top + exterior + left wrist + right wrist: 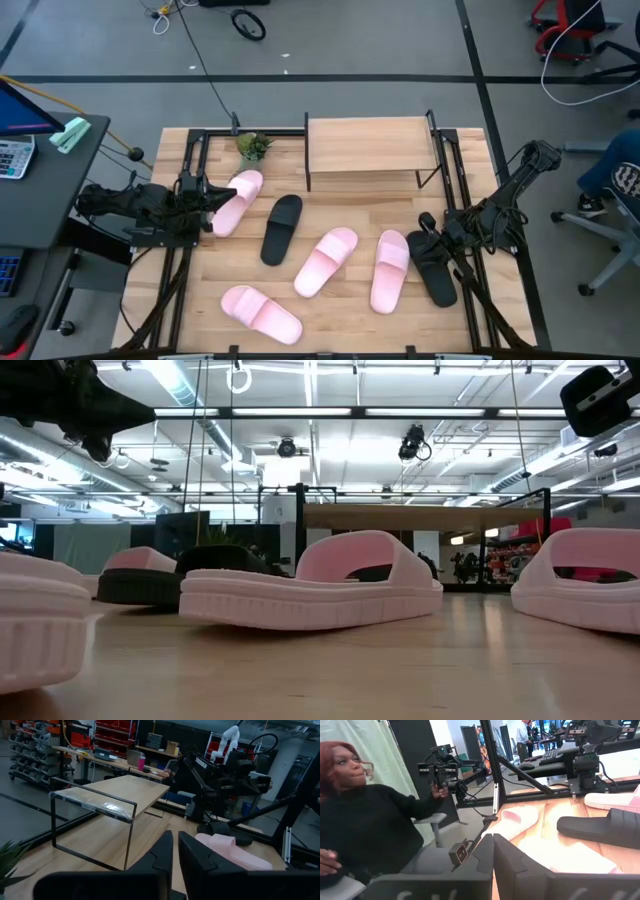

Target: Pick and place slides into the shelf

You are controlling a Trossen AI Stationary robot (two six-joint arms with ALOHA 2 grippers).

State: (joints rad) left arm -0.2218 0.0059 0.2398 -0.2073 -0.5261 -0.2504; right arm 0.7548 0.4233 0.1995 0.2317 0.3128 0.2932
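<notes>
The shelf stands at the table's far middle, a light board on a thin black frame; it also shows in the left wrist view. Six slides lie flat on their soles. A pink slide lies beside my left gripper. A black slide, two pink slides and a pink slide are spread over the middle and near side. A second black slide lies next to my right gripper. Both grippers are shut and hover above the table.
A small potted plant stands left of the shelf. Black frame rails run along both table sides. A seated person in black shows beyond the table in the right wrist view. Bare wood lies between shelf and slides.
</notes>
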